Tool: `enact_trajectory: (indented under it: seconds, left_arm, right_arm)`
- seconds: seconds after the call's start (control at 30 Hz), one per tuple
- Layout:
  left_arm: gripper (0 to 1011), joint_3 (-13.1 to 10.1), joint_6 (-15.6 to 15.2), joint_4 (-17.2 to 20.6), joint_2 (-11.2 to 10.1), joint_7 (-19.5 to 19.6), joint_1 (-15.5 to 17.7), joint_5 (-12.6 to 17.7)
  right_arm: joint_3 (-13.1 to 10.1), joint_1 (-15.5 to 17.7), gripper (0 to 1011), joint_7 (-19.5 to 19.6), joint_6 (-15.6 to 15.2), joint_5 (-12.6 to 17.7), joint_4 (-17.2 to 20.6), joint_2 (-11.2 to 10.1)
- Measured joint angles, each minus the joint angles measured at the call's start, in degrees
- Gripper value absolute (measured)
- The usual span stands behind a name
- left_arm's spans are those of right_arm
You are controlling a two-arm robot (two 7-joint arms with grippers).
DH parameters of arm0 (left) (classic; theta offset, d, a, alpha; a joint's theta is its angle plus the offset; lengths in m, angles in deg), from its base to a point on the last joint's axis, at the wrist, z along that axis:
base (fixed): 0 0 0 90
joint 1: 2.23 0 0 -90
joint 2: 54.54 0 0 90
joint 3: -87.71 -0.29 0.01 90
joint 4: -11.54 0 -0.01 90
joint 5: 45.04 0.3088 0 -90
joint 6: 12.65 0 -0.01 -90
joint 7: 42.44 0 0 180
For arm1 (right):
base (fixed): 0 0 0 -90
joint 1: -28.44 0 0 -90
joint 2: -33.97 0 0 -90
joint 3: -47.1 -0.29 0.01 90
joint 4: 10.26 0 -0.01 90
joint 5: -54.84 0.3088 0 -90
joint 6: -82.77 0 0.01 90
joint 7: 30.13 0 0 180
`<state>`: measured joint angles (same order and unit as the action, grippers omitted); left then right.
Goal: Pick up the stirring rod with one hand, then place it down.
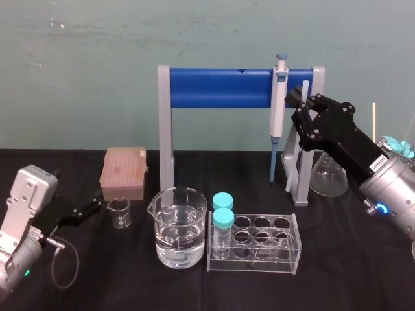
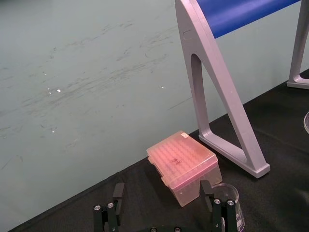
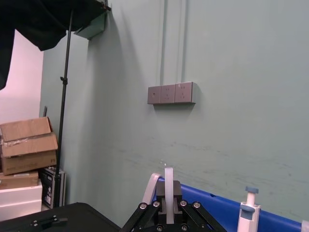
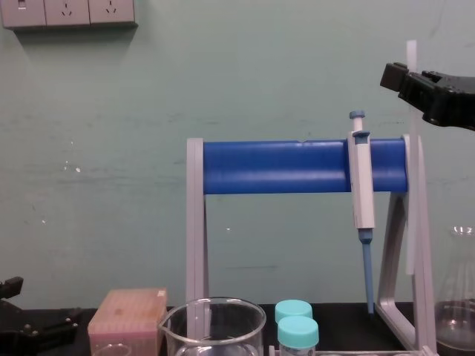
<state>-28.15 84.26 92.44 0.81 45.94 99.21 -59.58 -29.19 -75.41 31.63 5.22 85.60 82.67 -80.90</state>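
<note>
Up between the right gripper's (image 1: pixel 299 107) jaws is the stirring rod (image 4: pixel 410 55), clamped tight near its top end. It stands almost straight up and down: a short stub above the jaws, the long part hanging below them beside the grey rack's (image 1: pixel 166 123) right leg, tip looking clear of the black table (image 1: pixel 350 259). The left gripper (image 1: pixel 93 206) lies low on the cloth, jaws spread apart with nothing in them. Behind is a pale green wall with sockets (image 4: pixel 68 12).

- The stirring rod (image 1: pixel 292 159) is covered near its top, where the right gripper (image 1: pixel 299 105) clamps it. Its foot seems to blend into the grey rack (image 1: pixel 165 123) by the table's far right edge.
- The conical flask (image 1: pixel 327 176) is partly hidden behind the right arm.
- The left gripper (image 2: pixel 161 188), fingers spread, is cut off by the left wrist view's lower edge. One finger hides part of the small beaker (image 2: pixel 232 197).
</note>
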Motion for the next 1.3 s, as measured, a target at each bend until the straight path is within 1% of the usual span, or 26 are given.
enact_trajectory:
  seconds: [0.47,1.3]
  left_arm:
    - [1000,0.0,0.0,0.0,0.0,0.0,0.0,0.0]
    - [1000,0.0,0.0,0.0,0.0,0.0,0.0,0.0]
  right_arm:
    - [-0.4,0.3,66,-0.4,-0.3,0.1,0.2,0.0]
    - [0.2,0.3,66,-1.0,-0.5,0.1,-0.3,0.2]
